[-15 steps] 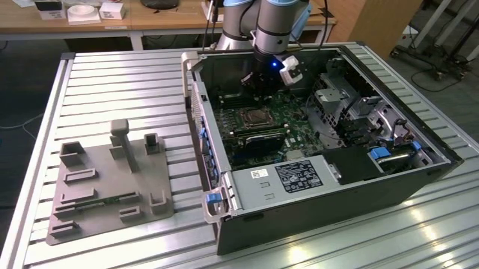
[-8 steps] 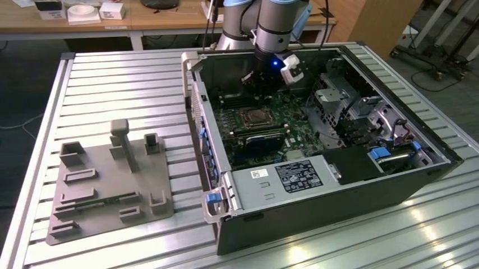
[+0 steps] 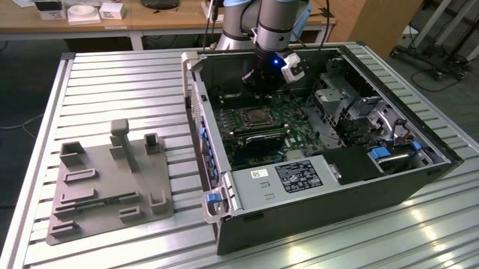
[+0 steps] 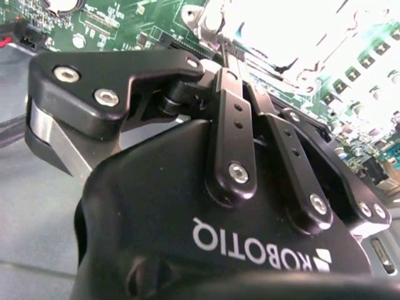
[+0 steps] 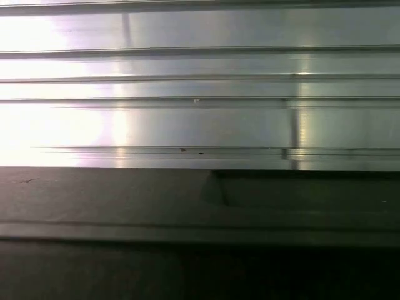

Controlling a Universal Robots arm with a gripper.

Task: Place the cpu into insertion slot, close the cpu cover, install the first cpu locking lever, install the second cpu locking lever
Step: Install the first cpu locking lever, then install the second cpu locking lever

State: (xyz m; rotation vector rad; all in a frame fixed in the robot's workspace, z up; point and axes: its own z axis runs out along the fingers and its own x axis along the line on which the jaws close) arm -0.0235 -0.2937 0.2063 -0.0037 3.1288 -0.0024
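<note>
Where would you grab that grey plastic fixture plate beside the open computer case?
Probably by the tall upright post on the grey plastic fixture plate, coming down from above: it stands clear above the low blocks, with flat sides to clamp.

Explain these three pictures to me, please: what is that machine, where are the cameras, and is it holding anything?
The machine is a robot arm reaching down into an open computer case that lies on a ribbed metal table. The exterior view is taken by a camera standing off the arm. The two wrist views come from cameras riding on the arm: the second looks past the black claw at the green circuit board, the first at ribbed metal. In the exterior view the claw hangs above the board, behind the insertion slot, the square silver-rimmed socket. I cannot tell whether it holds anything. A grey fixture block sits on the table at the exterior view's left.
</note>
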